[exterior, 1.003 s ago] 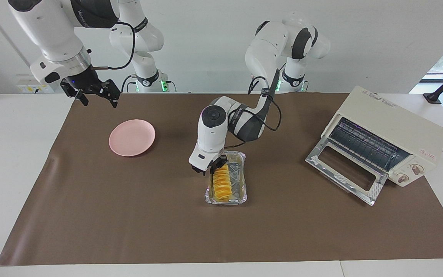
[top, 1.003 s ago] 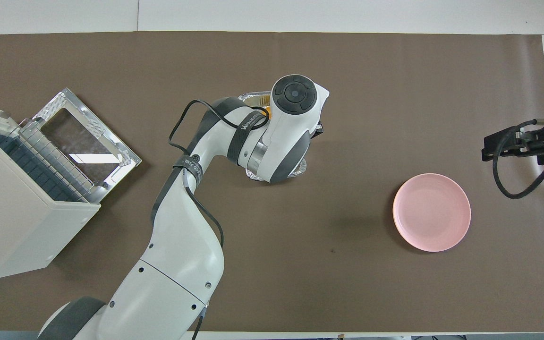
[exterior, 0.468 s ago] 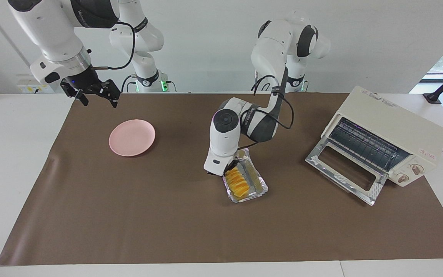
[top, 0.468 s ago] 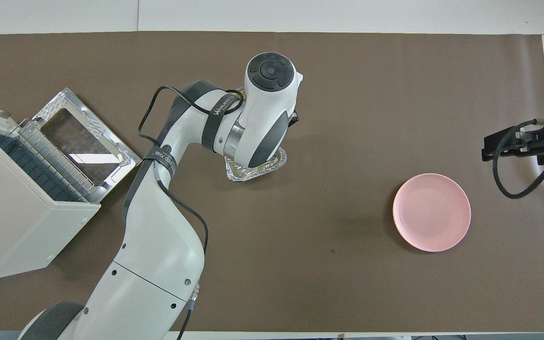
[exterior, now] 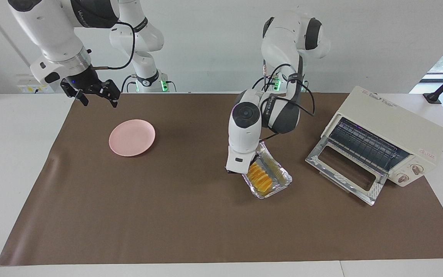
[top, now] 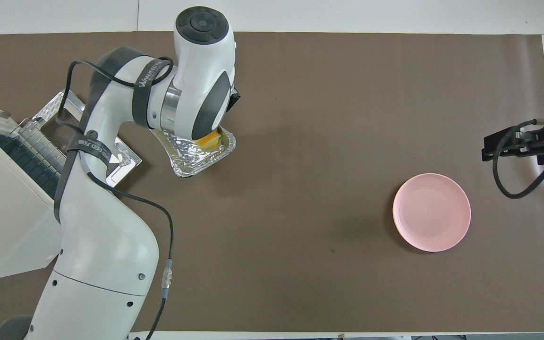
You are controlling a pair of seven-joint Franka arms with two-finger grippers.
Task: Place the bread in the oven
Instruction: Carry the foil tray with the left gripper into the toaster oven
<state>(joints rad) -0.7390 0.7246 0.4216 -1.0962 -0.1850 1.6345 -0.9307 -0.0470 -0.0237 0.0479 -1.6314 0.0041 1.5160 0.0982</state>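
Observation:
The bread (exterior: 260,178), a ridged yellow-orange loaf, lies in a crinkled silver foil tray (exterior: 279,181). My left gripper (exterior: 243,174) is shut on the tray's rim at the end toward the pink plate and holds the tray tilted just above the mat. In the overhead view my wrist covers most of the tray (top: 188,160), and only one end of the bread (top: 209,140) shows. The cream oven (exterior: 392,125) stands at the left arm's end of the table, its glass door (exterior: 346,171) dropped open toward the tray. My right gripper (exterior: 96,96) waits open, up in the air near the plate.
A round pink plate (exterior: 132,137) lies on the brown mat toward the right arm's end. The oven's wire rack (exterior: 363,144) shows inside the opening. The left arm's cable loops over the oven door (top: 59,101) in the overhead view.
My left gripper has carried the tray with the bread sideways from the middle of the mat toward the oven, turning it as it went. The right arm has not moved.

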